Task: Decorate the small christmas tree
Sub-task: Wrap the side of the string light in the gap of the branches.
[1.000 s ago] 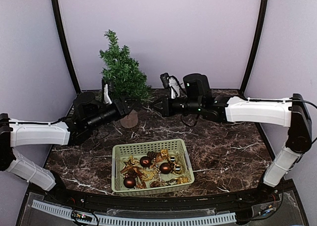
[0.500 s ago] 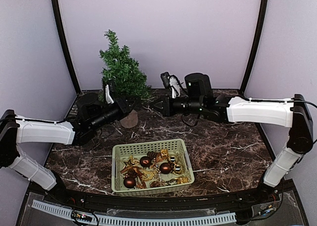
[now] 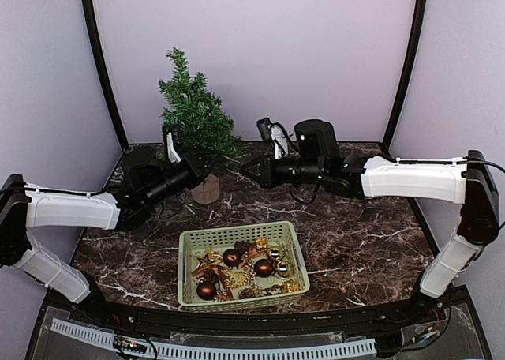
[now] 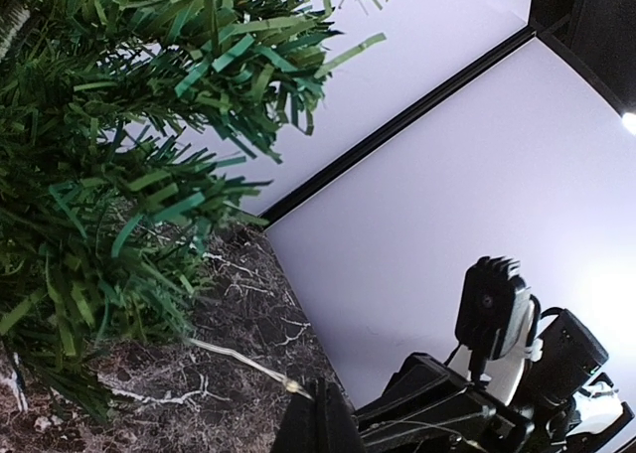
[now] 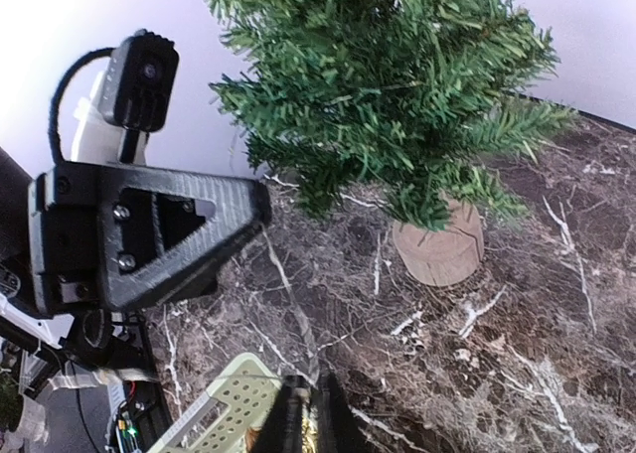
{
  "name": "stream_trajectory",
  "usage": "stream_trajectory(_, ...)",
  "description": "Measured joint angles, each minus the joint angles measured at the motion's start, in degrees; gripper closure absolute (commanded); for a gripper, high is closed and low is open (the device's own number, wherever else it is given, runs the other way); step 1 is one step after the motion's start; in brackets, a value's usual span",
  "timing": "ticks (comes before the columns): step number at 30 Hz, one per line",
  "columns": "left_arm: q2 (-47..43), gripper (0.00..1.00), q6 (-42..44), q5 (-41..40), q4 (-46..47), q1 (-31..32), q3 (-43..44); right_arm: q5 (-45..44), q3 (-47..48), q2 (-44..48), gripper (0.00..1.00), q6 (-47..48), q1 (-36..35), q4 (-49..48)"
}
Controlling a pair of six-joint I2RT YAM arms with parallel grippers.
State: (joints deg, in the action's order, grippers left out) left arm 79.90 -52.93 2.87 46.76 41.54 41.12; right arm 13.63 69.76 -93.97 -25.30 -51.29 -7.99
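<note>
While both arms stretch out toward the far left of the dark marble table (image 3: 355, 234), the small christmas tree (image 3: 194, 111) stands upright there, close to the pale back wall (image 3: 316, 52), on its round wooden stump (image 3: 206, 189). Coming in from the left, the left gripper (image 3: 210, 163) sits low by the tree, its tip right at the lowest branches and a little above the stump, with its fingers pressed together. Opposite it, the right gripper (image 3: 247, 169) points leftward at the tree's lower right branches, and its fingers (image 5: 331, 421) are pinched together too. The two tips face each other, near but apart. From the right wrist I can see a thin pale line running from the right fingertips up toward the tip of the left gripper. Whether that is a thread or only a vein in the marble I cannot tell, so I cannot say that either hand holds anything. Nearer, about the middle of the table and well apart from the tree, sits a pale green basket (image 3: 237, 234) with dark red-brown balls (image 3: 231, 257) and gold stars (image 3: 210, 259) lying in it.
</note>
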Motion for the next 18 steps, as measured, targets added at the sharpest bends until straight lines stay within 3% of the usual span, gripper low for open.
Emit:
stream_trajectory(4,0.00,1.00,-0.22,-0.44,0.20,0.11,0.00,-2.78,-3.93,0.98,0.56,0.44,0.42,-0.24)
stream_trajectory(10,0.00,1.00,-0.28,-0.59,0.28,0.11,0.00,-4.98,-14.19,6.32,0.28,0.72,2.64,-2.89)
stream_trajectory(13,-0.04,1.00,-0.28,-0.57,0.28,0.11,0.00,-5.97,-19.23,9.62,0.23,1.18,3.72,-5.44)
stream_trajectory(18,-0.17,1.00,-0.28,-0.55,0.22,0.11,0.00,-7.21,-20.57,8.85,0.27,0.92,4.92,-7.87)
